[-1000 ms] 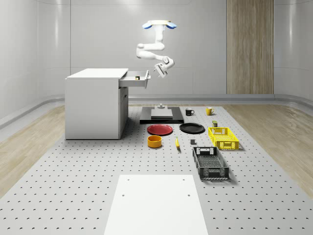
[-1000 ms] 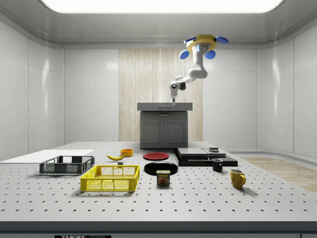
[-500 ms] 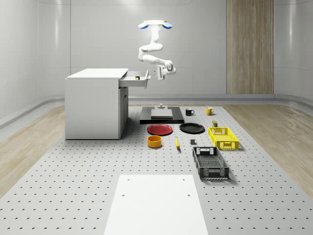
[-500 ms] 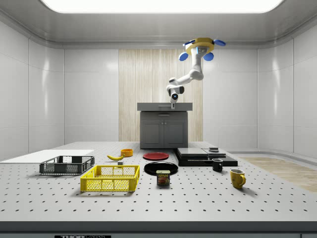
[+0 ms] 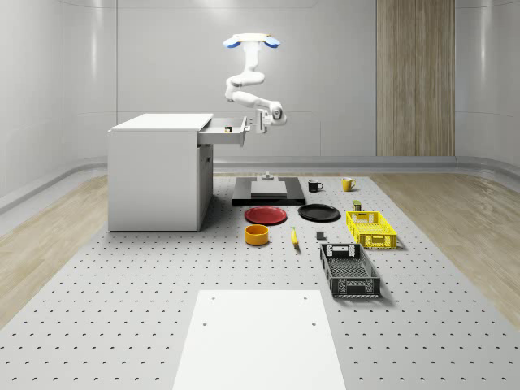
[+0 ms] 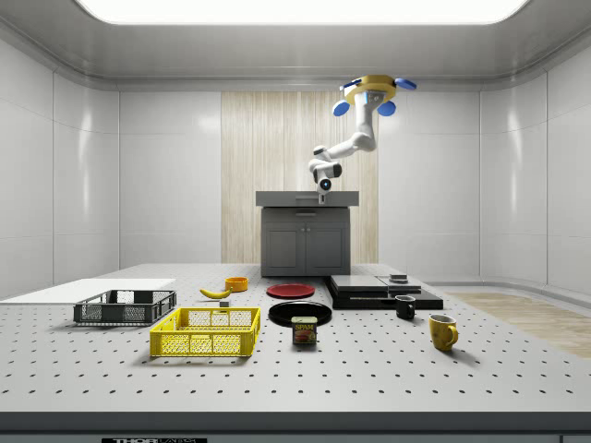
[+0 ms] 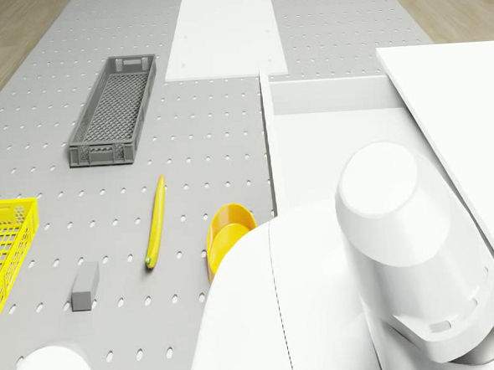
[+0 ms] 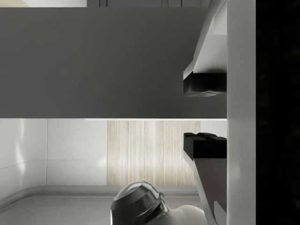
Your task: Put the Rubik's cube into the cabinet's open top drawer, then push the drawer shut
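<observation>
The white cabinet (image 5: pixel 158 171) stands at the whole-scene view's left with its top drawer (image 5: pixel 227 133) pulled out. A small yellowish block, the Rubik's cube (image 5: pixel 228 127), lies inside the drawer. The drone (image 5: pixel 252 41) hovers high, just to the right of the drawer front. Its arm bends down, and the gripper (image 5: pixel 262 122) hangs level with the drawer's front panel, close beside it. In the side view the gripper (image 6: pixel 323 192) sits before the cabinet (image 6: pixel 307 242) at drawer height. In the wrist view the gripper (image 8: pixel 205 115) is open and empty, facing the grey panel (image 8: pixel 93 61).
On the perforated table lie a red plate (image 5: pixel 266 214), a black plate (image 5: pixel 318 213), an orange bowl (image 5: pixel 257 235), a banana (image 5: pixel 293 237), a yellow basket (image 5: pixel 370 228), a grey crate (image 5: pixel 349 270) and two mugs. A black platform (image 5: pixel 268 195) lies behind them and a white board (image 5: pixel 257 337) in front.
The drone has shifted toward the whole-scene view's left. The gripper has moved nearer the drawer front.
</observation>
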Motion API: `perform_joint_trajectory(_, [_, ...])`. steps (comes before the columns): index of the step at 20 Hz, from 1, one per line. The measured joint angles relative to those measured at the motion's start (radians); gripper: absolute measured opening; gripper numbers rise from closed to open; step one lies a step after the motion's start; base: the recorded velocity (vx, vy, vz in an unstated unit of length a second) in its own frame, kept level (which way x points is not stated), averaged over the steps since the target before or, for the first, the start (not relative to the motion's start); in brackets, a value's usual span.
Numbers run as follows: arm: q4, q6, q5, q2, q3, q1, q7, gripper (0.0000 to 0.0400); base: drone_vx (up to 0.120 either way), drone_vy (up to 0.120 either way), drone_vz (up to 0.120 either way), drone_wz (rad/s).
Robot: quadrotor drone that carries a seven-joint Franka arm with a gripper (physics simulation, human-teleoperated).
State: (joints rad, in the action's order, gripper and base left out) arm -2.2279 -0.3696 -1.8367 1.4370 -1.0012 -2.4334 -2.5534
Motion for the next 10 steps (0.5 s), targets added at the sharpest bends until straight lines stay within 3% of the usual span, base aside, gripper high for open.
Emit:
perform_joint_trajectory(4, [-0.006, -0.014, 0.004, 0.020, 0.012, 0.001, 0.002, 0.0107, 0.000, 0.000, 0.000, 0.000])
perform_joint_trajectory(10, [-0.047, -0.055, -0.023, 0.077, 0.047, 0.040, 0.031, 0.0105, 0.000, 0.000, 0.000, 0.000])
